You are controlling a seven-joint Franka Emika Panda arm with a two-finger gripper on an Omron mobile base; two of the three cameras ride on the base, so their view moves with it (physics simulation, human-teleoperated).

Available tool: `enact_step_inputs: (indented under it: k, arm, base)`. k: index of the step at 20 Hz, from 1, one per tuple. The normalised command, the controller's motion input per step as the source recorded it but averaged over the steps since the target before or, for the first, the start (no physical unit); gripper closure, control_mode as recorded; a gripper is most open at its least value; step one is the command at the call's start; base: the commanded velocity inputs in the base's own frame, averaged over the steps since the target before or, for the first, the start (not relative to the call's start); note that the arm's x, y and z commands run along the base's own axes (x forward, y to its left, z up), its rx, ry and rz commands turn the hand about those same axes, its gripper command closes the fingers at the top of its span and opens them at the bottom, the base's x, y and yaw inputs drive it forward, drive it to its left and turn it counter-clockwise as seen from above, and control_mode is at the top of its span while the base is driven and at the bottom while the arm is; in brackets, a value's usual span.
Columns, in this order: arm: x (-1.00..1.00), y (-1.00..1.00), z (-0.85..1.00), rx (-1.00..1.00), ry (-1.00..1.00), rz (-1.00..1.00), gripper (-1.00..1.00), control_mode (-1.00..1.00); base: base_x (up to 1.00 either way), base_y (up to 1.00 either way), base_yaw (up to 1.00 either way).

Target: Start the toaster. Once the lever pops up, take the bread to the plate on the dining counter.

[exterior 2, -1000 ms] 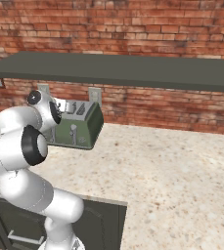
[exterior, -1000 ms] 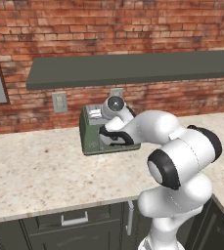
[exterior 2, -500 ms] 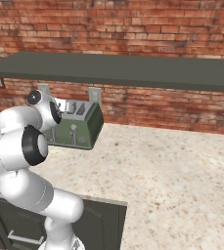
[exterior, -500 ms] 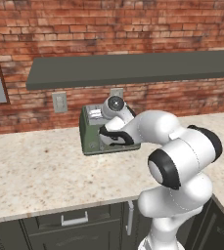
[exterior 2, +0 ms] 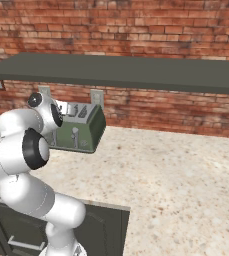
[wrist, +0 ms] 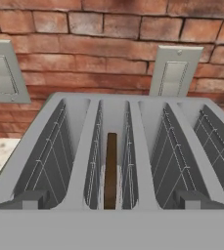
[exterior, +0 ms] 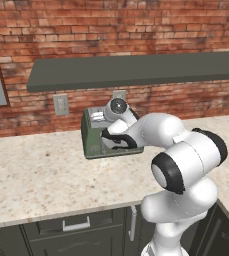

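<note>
Your gripper (exterior: 106,141) hangs just over the front of the sage-green toaster (exterior: 93,137), which stands on the speckled stone counter (exterior: 41,175) against the red brick wall (exterior: 111,27), below a dark shelf (exterior: 136,70). Looking down from the hand, you see the bread (wrist: 111,168), a dark brown slice, edge-on and sunk deep in the second slot from the left, with two wall outlet plates (wrist: 173,71) behind the toaster. Your fingers are spread fully apart and grasp nothing.

Brick wall (exterior: 111,30), grey shelf (exterior: 136,70), wall plates (wrist: 174,71)
</note>
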Motion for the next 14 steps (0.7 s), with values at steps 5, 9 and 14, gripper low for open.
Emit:
enact_step_inputs:
  k: [5,9,14]
  arm:
    - [0.00,0.00,0.00,0.00,0.00,0.00,-1.00,-1.00]
    - [0.00,0.00,0.00,0.00,0.00,0.00,-1.00,-1.00]
    - [0.00,0.00,0.00,0.00,0.00,0.00,-1.00,-1.00]
  base:
    - [0.00,0.00,0.00]
    - [0.00,0.00,0.00]
    - [0.00,0.00,0.00]
